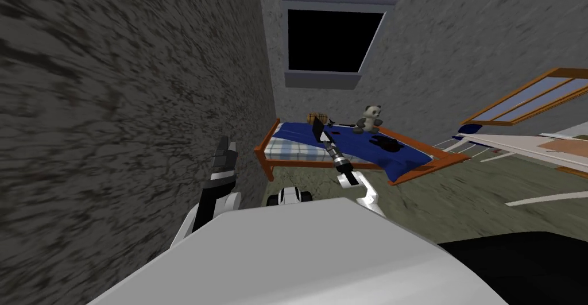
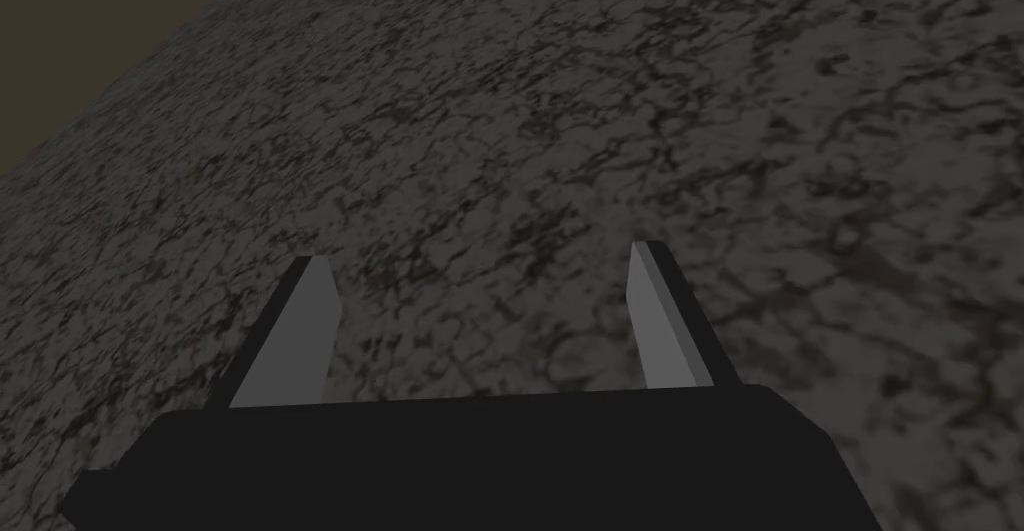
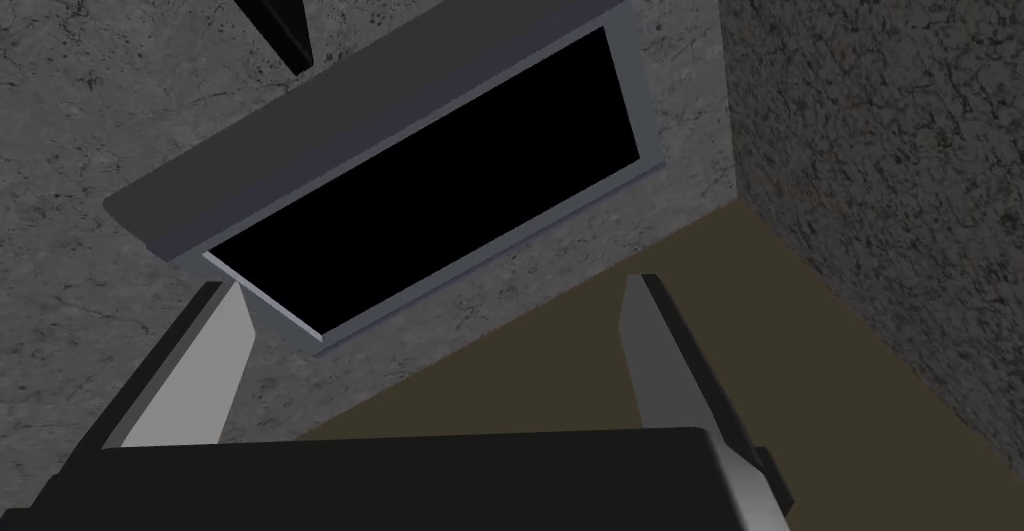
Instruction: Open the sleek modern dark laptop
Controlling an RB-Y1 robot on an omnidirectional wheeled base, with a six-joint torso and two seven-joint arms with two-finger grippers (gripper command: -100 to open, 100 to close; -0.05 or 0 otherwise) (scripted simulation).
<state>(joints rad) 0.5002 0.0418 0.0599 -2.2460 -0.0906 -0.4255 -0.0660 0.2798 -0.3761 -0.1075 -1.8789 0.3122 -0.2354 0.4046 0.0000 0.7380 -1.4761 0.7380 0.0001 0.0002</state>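
On the bed's blue blanket (image 1: 367, 146) a dark thin laptop lid (image 1: 317, 127) stands tilted up. My right arm reaches out to it, and the right gripper (image 1: 325, 138) sits at the lid's near edge. The right wrist view looks upward; the right gripper (image 3: 435, 285) is open with nothing between its fingers, and a dark pointed corner of the lid (image 3: 262, 5) shows beyond one finger. My left gripper (image 1: 225, 149) is raised beside the grey wall (image 1: 115, 100). In its own view the left gripper (image 2: 482, 253) is open and faces that wall.
The wooden bed frame (image 1: 265, 153) stands in the corner under a black window (image 1: 336, 40). A panda toy (image 1: 368, 118), a brown pillow (image 1: 317, 117) and a black shape (image 1: 386, 144) lie on the bed. A wood-framed panel (image 1: 528, 97) leans at the right.
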